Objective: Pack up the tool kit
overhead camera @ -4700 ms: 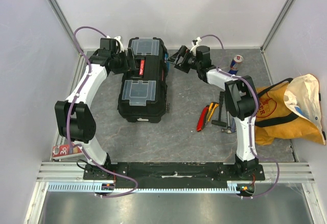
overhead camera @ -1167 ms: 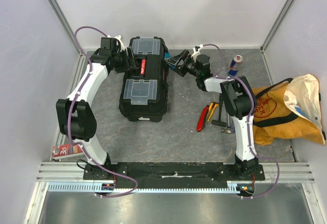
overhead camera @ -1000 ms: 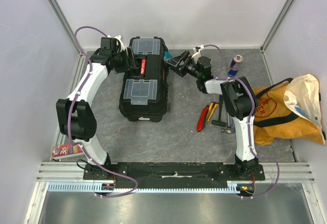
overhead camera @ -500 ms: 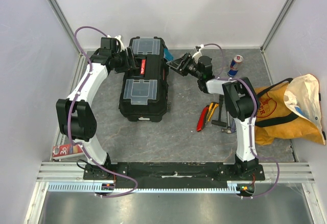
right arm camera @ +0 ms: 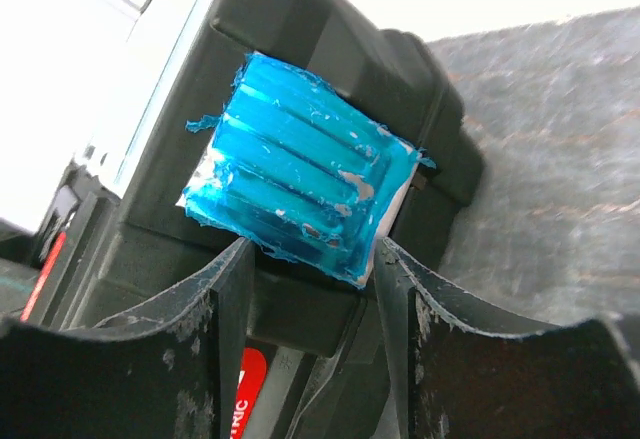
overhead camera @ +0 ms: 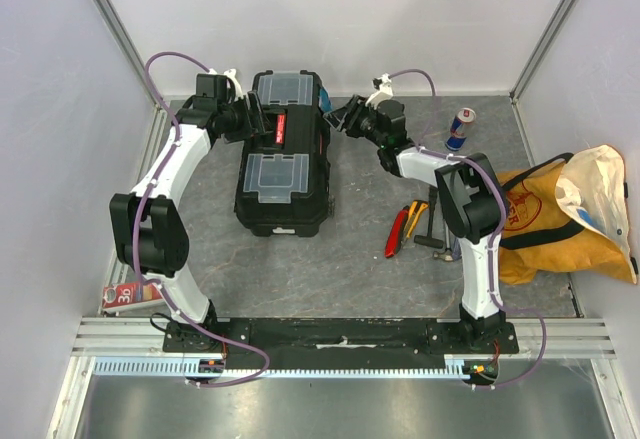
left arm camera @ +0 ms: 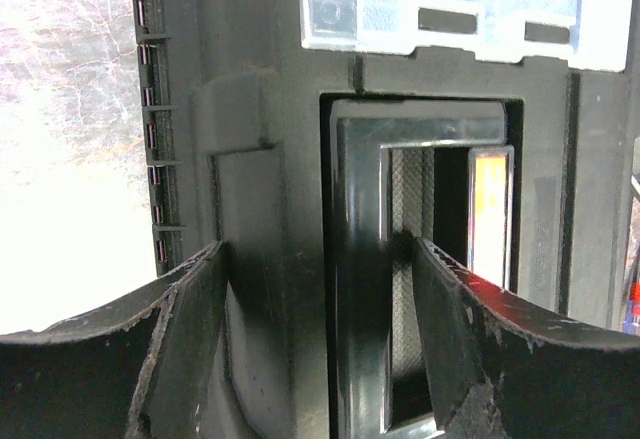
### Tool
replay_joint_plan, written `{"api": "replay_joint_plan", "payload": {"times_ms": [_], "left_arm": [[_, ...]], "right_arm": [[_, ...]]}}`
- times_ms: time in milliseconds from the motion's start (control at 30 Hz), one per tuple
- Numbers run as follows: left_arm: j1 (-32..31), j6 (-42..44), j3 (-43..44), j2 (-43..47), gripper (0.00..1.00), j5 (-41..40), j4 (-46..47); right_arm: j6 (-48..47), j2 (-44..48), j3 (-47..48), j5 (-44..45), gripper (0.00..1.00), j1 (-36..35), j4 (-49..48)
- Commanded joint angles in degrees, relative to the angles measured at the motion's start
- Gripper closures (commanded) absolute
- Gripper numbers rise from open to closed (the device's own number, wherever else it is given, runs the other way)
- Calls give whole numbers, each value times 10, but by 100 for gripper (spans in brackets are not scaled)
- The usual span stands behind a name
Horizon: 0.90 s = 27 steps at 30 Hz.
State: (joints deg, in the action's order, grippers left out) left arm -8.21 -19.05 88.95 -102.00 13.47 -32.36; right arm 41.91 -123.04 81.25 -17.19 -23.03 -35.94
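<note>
Right end effector (right arm camera: 312,257), spread apart, has reached the toolbox's (overhead camera: 280,219) blue latch (right arm camera: 300,194); left end effector (left arm camera: 315,259) also apart.

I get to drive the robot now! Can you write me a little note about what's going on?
Left gripper: fingers straddle the handle side of the toolbox; cannot tell if they squeeze.
Right gripper: open, fingers either side of the blue latch, at its lower end.
Toolbox: lid down, both clear compartments closed.
Hand tools: lying on the table by the right arm, outside the box.
Done: nothing packed.
Left: probably lift the lid, load the tools, close up.
</note>
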Motion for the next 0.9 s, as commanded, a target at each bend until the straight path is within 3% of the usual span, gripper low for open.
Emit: {"api": "replay_joint_plan", "payload": {"times_ms": [0, 467, 633, 867], "left_arm": [[-32, 31, -71, -89, 26, 30, -115], [-31, 28, -77, -86, 27, 18, -111], [-30, 22, -75, -82, 27, 13, -111], [-30, 17, -71, -80, 27, 4, -117]], "right_arm": [[-106, 9, 50, 115, 42, -54, 54], [-227, 19, 85, 398, 42, -75, 141], [-216, 26, 88, 474, 42, -67, 176], [-159, 46, 65, 513, 41, -40, 205]]}}
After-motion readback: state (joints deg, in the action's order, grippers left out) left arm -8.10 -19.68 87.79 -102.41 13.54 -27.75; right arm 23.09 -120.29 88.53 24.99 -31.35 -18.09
